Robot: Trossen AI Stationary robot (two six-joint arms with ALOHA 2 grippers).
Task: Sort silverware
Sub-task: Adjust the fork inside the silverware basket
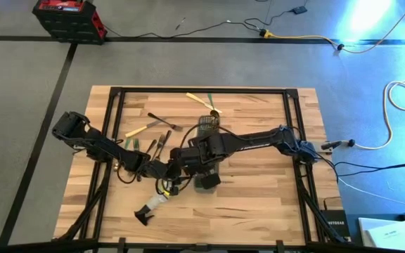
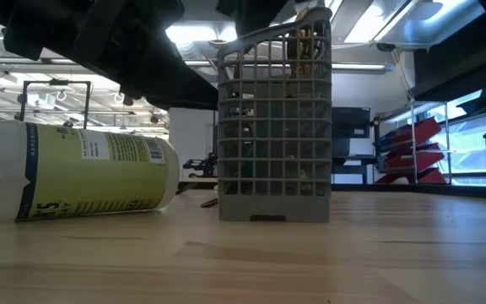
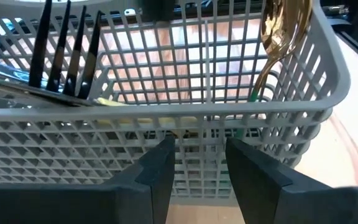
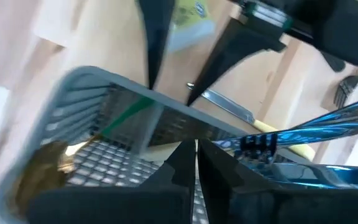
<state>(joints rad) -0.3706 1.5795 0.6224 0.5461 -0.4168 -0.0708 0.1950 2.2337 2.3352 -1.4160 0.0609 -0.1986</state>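
Observation:
The grey mesh caddy (image 1: 208, 180) stands upright near the table's middle, also in the low view (image 2: 274, 127). In it lean dark forks (image 3: 61, 56), a gold spoon (image 3: 283, 31) and a green-handled piece (image 4: 124, 114). Loose silverware (image 1: 162, 140) lies on the wood left of and beyond it. My left gripper (image 3: 197, 168) comes level from the left, fingers apart at the caddy's near wall. My right gripper (image 4: 195, 158) hangs shut over the caddy's open top, pointing down, with nothing between its fingers. My left gripper has its fingertips (image 4: 151, 78) at the caddy's outer wall just under the rim (image 3: 197, 112), coming level from the table's left. Whether they touch the wall, or pinch any part of it, I cannot tell.
A clear spray bottle with a yellow-green label (image 2: 83, 173) lies on its side near the front edge, left of the caddy (image 1: 153, 206). A cream-handled knife (image 1: 199, 98) and a green-handled piece (image 1: 215, 112) lie toward the far edge. Bare wood stretches to the right (image 1: 259, 183).

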